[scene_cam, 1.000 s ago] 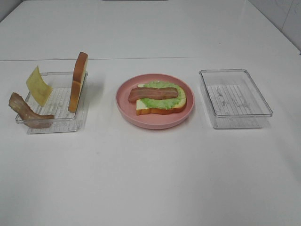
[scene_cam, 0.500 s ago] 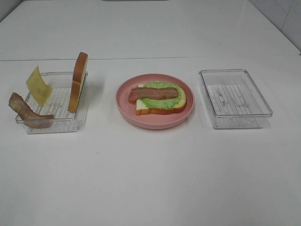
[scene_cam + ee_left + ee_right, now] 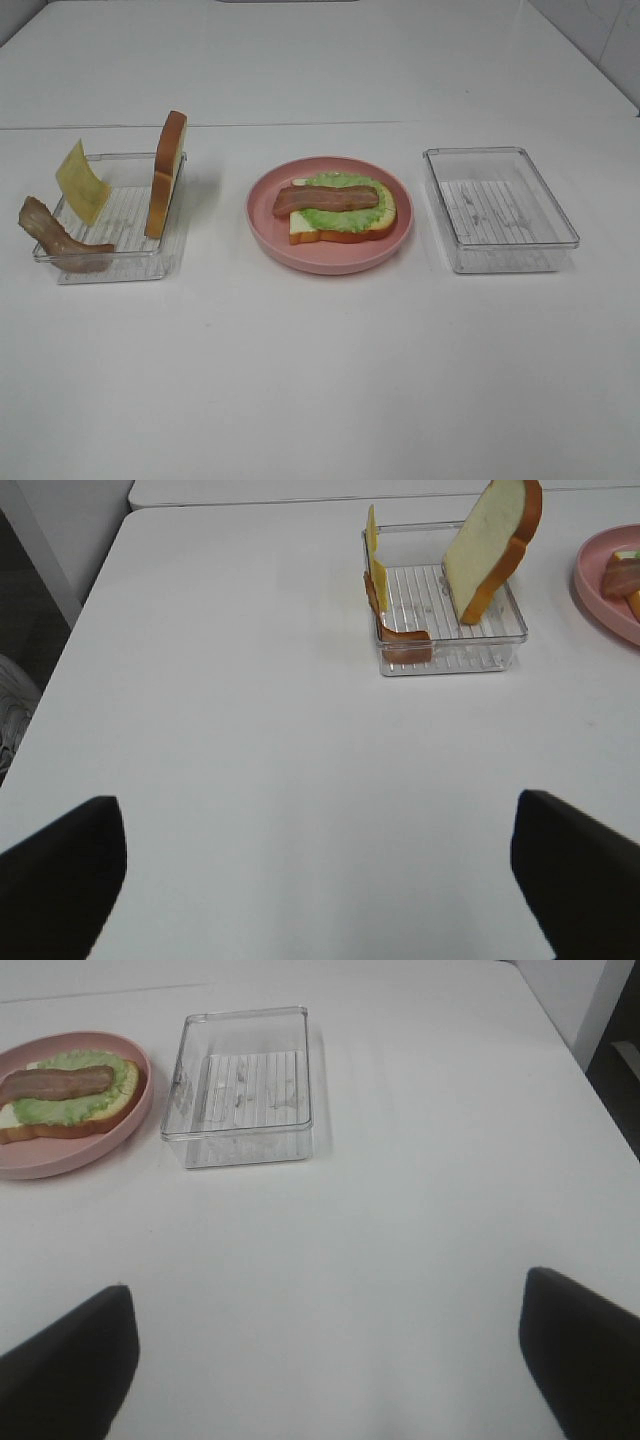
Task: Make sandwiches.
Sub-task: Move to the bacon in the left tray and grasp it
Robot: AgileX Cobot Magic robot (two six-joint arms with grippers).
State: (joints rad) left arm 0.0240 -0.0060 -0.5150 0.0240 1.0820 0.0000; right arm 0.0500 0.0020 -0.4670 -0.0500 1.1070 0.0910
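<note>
A half-built sandwich (image 3: 340, 209) lies on the round pink plate (image 3: 268, 228): a bread slice, a green lettuce leaf (image 3: 350, 212) and one bacon strip (image 3: 325, 199) on top. It also shows in the right wrist view (image 3: 68, 1099). The left clear tray (image 3: 112, 262) holds an upright bread slice (image 3: 165, 174), a yellow cheese square (image 3: 81, 181) and a bacon strip (image 3: 55, 238). Neither arm shows in the exterior view. My left gripper (image 3: 318, 880) and right gripper (image 3: 325, 1360) are open and empty, far back from the trays, with only dark fingertips (image 3: 60, 865) (image 3: 585, 1345) visible.
A clear plastic tray (image 3: 500, 209) stands right of the plate with nothing in it; it also shows in the right wrist view (image 3: 243, 1087). The white table has an edge at the left in the left wrist view (image 3: 90, 590).
</note>
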